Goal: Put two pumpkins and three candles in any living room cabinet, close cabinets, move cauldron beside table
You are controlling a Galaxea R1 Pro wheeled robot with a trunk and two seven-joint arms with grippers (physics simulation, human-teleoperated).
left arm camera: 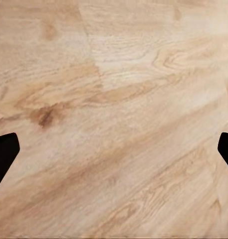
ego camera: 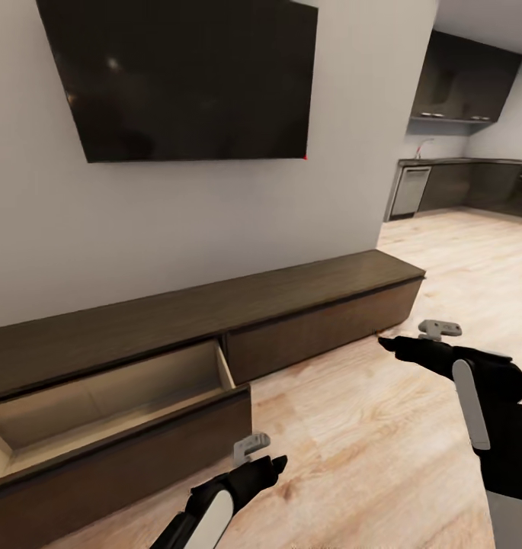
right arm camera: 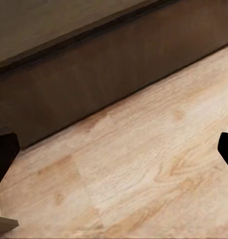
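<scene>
A long, low dark-brown cabinet (ego camera: 291, 293) runs along the wall. Its left drawer (ego camera: 108, 396) is pulled out, and the pale inside that I can see holds nothing. The right drawer front (ego camera: 321, 328) is shut flush. My left gripper (ego camera: 280, 461) hovers over the wood floor just right of the open drawer's corner, open and holding nothing (left arm camera: 114, 149). My right gripper (ego camera: 386, 343) points at the base of the cabinet's right end, also open and holding nothing (right arm camera: 114, 149). The pumpkins, candles and cauldron are out of view.
A large dark TV (ego camera: 184, 76) hangs on the wall above the cabinet. Light wood floor (ego camera: 367, 427) stretches in front and off to the right. Past the wall's corner is a kitchen with dark cabinetry (ego camera: 466, 183).
</scene>
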